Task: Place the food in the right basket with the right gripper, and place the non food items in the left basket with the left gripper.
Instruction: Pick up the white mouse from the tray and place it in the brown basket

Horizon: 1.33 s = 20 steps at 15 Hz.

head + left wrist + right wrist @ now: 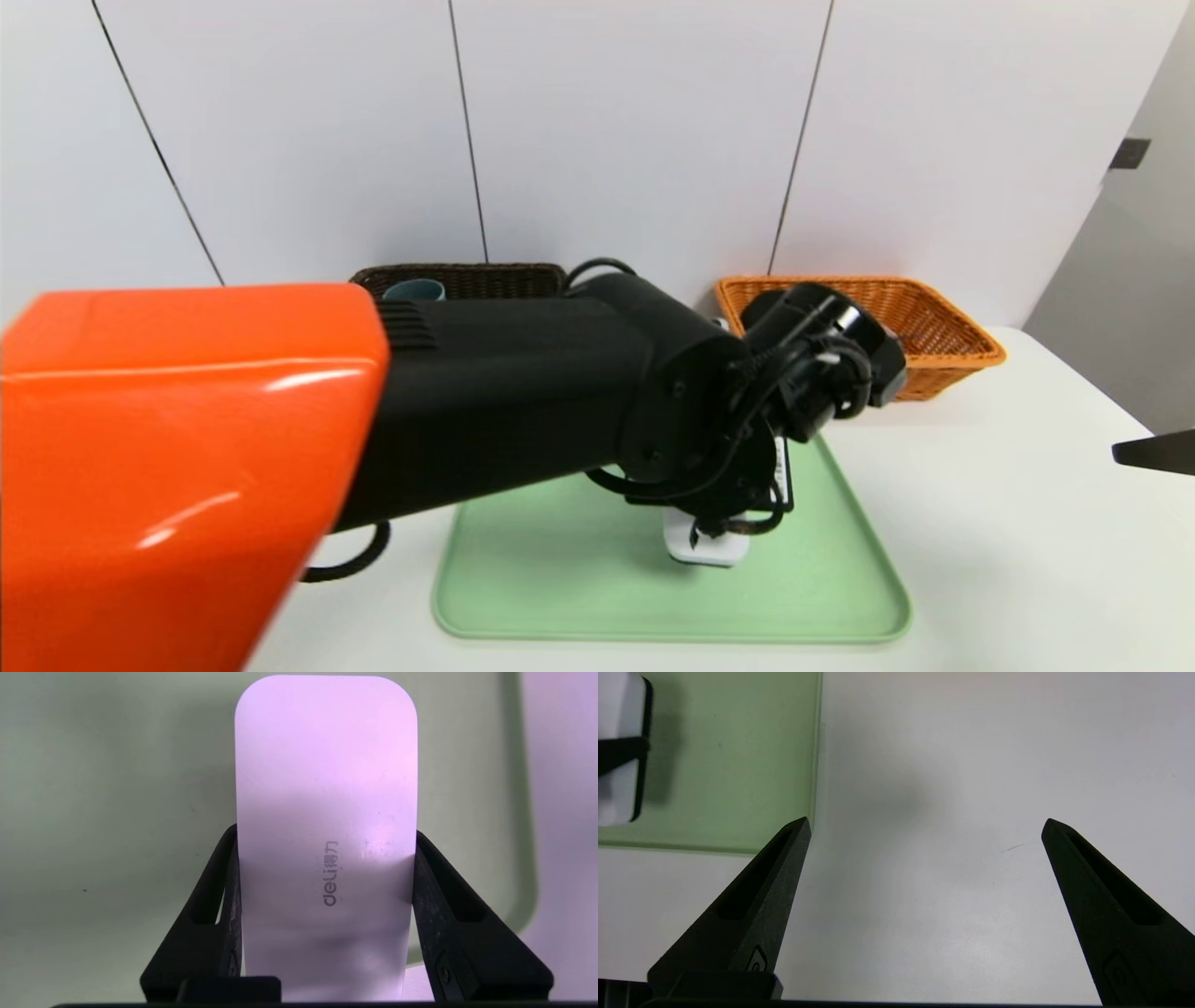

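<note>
The left gripper (325,914) is clamping the white case (325,812) between its two black fingers (219,914), one pressed against each long edge, with the printed "deli" logo facing the wrist camera. In the head view the left arm (523,401) is reaching across the middle of the scene and hiding most of the gripper, while the lower end of the case (707,551) is showing just below the wrist over the green tray (579,597). A shadow is lying on the tray just under the case; whether the case is touching the tray or hanging clear of it cannot be told. The brown basket (504,278) is standing at the back left against the wall, with the rim of the grey-blue cup (414,289) peeking out of it. The orange basket (934,327) is sitting at the back right; its contents are hidden behind the arm. The right gripper (924,826) is hanging with its fingers spread wide and holding nothing, over the bare white table (971,765) just beside the tray's edge (738,788); only a dark tip of it (1153,453) is showing at the right edge of the head view.
</note>
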Tool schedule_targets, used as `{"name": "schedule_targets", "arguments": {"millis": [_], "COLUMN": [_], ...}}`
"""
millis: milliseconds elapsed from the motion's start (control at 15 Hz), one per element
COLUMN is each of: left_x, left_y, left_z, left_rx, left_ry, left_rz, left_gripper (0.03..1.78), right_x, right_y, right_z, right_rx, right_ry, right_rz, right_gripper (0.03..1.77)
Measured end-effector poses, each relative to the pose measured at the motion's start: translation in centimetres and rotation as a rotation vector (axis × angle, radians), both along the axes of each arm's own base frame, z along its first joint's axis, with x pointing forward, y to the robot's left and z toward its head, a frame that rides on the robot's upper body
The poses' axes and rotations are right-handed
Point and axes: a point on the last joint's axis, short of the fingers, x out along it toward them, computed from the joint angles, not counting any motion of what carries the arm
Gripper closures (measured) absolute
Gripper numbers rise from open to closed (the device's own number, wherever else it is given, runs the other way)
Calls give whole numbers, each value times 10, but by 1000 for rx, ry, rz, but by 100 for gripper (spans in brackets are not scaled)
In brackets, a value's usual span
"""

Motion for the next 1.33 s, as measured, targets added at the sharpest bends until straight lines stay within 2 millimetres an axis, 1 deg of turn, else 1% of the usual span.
{"name": "schedule_targets", "arguments": {"millis": [133,200,400,467,600,667,867,1133,1333], "left_x": [8,18,53,64,83,93,121,155,181], "left_y": [22,38,95,115,145,155,170,173,173], "left_z": [33,48,91,101,112,113,102,78,51], "left_rx": [-69,-101,-161,-164,-155,-154,-139,-96,-53], "left_ry": [-65,-104,-252,-302,-367,-388,-423,-455,-457], "left_rz": [25,54,165,203,273,305,361,382,407], "left_gripper": [81,81,81,81,81,81,81,81,81], "right_x": [1,1,2,2,3,6,12,13,12], "right_y": [0,0,0,0,0,0,-1,-1,-1], "right_z": [-1,-2,-6,-7,-7,-7,-6,-9,-11], "right_rx": [2,3,6,7,7,6,7,20,24], "right_ry": [6,11,28,32,19,-2,-68,-70,-67], "right_rz": [-2,-3,-4,-4,-4,-6,-9,-20,-23], "right_gripper": [9,9,9,9,9,9,9,9,9]}}
